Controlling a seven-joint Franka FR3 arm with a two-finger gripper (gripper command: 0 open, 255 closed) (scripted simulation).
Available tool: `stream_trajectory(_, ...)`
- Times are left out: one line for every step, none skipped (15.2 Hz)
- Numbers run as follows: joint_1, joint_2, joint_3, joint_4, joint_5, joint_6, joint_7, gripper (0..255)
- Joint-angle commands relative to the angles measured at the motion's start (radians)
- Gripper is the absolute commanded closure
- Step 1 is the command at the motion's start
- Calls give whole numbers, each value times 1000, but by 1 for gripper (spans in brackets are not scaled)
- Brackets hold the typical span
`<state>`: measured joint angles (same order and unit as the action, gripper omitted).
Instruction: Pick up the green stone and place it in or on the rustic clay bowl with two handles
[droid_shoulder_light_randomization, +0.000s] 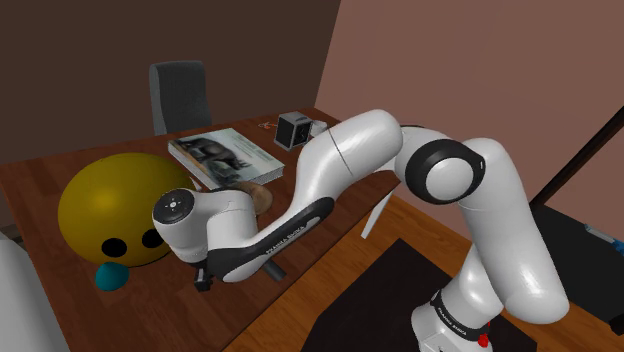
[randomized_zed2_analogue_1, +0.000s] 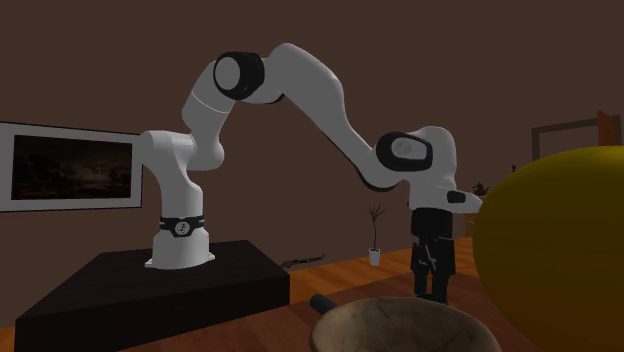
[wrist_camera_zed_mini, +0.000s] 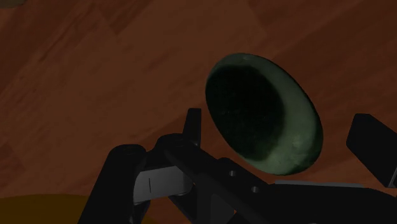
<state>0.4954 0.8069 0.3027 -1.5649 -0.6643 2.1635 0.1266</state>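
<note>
I read gripper (wrist_camera_zed_mini: 283, 121) jaws spread astride the green stone (wrist_camera_zed_mini: 264, 114); grasp and transfer to the bowl (droid_shoulder_light_randomization: 262, 197), shoulder-view 1 o'clock, remain.

shoulder cam high, 2nd low, shared arm (droid_shoulder_light_randomization: 340, 165)

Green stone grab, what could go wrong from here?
The green stone looks rounded and smooth. In the wrist view it shows between the fingers of the open gripper, and an off-centre pinch could squirt it out. The big yellow ball sits right beside the gripper, so a nudge might roll it onto the stone or toward the clay bowl.
</note>
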Motion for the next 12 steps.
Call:
stream_trajectory(0,1,0,1,0,1,0,0)
stream_trajectory(0,1,0,1,0,1,0,0)
stream_trajectory(0,1,0,1,0,1,0,0)
stream_trajectory(0,1,0,1,0,1,0,0)
stream_trajectory(0,1,0,1,0,1,0,255)
stream_trajectory(0,1,0,1,0,1,0,255)
stream_trajectory(1,2,0,2,0,0,0,255)
stream_trajectory(1,3,0,5,0,-2,-1,255)
stream_trajectory(0,1,0,0,0,1,0,255)
stream_trajectory(1,1,0,2,0,0,0,255)
stream_trajectory(0,-1,0,-1,0,1,0,255)
stream_trajectory(-1,1,0,2,0,0,-2,255)
